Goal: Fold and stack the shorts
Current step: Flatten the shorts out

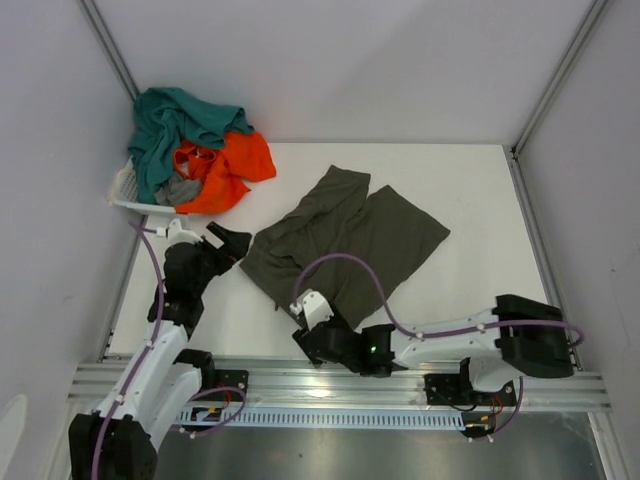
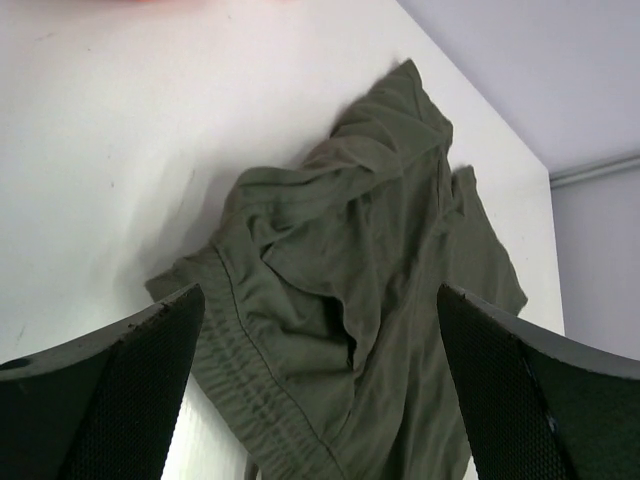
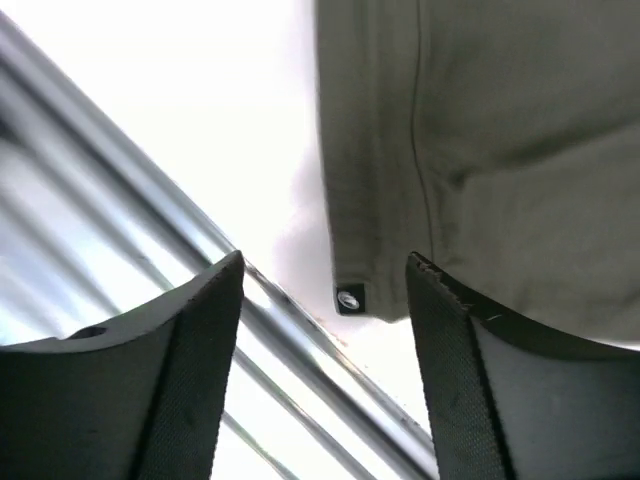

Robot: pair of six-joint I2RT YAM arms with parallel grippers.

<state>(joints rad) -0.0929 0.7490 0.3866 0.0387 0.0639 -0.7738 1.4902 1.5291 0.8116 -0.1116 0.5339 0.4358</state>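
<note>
Shorts: dark olive-green cloth shorts lie spread and rumpled on the white table, ahead of both sets of fingers, and nobody has hold of them.
Left gripper: the left gripper hangs just off the shorts' left edge, fingers wide apart and gripping nothing.
Left wrist view: here's what the top camera misses: the gathered waistband lies nearest the fingers, with one leg creased over the other beyond.
Right gripper: the right gripper is low at the near edge of the shorts, fingers apart too and closed on nothing.
Right wrist view: a stitched edge of the shorts lies between and beyond the fingertips, and its corner ends just short of the ridged metal rail. Whether the pads touch cloth, I cannot tell.
Far left, beyond the left fingers: a white plastic basket heaped with teal shorts, bright orange shorts and a bit of grey cloth. Only the top view shows that pile whole.
</note>
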